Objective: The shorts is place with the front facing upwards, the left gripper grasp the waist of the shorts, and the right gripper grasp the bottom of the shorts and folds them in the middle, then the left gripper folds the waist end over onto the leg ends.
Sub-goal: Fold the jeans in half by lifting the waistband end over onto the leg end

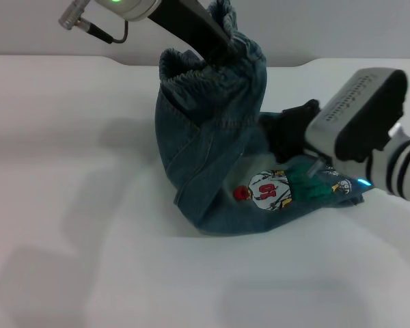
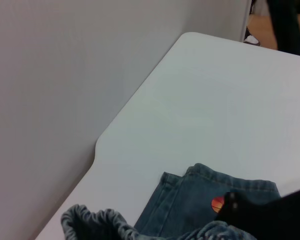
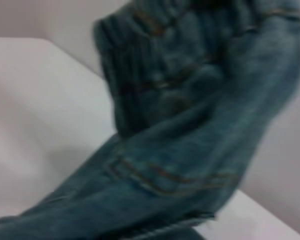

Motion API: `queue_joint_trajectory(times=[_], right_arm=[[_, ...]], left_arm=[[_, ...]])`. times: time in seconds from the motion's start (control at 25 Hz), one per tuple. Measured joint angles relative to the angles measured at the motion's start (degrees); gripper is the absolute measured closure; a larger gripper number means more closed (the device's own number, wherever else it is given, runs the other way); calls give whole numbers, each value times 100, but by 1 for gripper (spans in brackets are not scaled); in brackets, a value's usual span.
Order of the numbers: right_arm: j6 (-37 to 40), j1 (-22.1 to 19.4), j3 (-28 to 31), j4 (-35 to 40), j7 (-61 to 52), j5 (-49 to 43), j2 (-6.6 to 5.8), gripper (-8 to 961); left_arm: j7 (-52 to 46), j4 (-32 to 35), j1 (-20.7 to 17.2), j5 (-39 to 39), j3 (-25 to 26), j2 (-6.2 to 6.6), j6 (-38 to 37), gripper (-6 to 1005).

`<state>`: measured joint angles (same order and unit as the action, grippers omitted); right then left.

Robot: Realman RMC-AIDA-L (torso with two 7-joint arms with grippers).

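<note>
My left gripper (image 1: 219, 51) is shut on the gathered waist (image 1: 191, 75) of the blue-green denim shorts (image 1: 205, 150) and holds it up above the table. The rest of the shorts lies flat, its cartoon patch (image 1: 270, 190) facing up. My right gripper (image 1: 290, 130) reaches in from the right, its black claw against the denim just above the patch. The left wrist view shows the ruffled waistband (image 2: 95, 220) close up and, beyond it, a flat stitched hem (image 2: 215, 176) on the table. In the right wrist view the hanging denim (image 3: 190, 125) fills the picture.
The white table (image 1: 75, 205) spreads to the left and front of the shorts. A pale wall (image 2: 50, 75) runs along its far edge, where the table has a rounded notch (image 2: 96, 147).
</note>
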<state>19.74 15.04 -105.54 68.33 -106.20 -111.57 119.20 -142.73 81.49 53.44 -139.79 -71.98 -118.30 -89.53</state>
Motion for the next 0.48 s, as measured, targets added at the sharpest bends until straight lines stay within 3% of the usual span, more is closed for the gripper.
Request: queue_joint_trajectory(times=[0.48], right_arm=[[-320, -500, 1179, 313, 176, -4, 32, 954]], left_arm=[[0, -102, -12, 31, -39, -6, 12, 927]])
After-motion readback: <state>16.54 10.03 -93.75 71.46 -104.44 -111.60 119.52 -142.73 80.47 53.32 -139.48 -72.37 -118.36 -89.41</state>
